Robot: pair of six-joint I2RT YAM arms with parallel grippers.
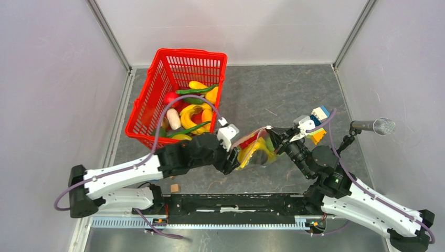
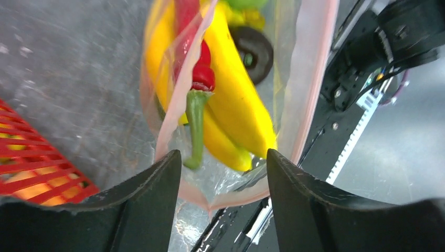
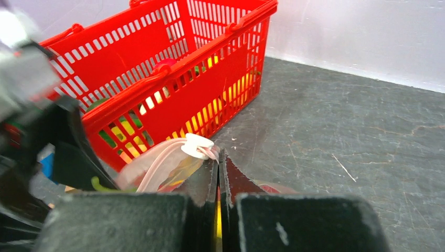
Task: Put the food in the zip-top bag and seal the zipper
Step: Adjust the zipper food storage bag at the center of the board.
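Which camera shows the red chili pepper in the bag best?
The left wrist view: the pepper shows close up against the bananas inside the clear bag. From above it is a small red speck; the right wrist view hides it.

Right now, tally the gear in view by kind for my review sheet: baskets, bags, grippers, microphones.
Red mesh basket: 1
Zip-top bag: 1
Grippers: 2 (left gripper, right gripper)
Microphone: 1
Total: 5
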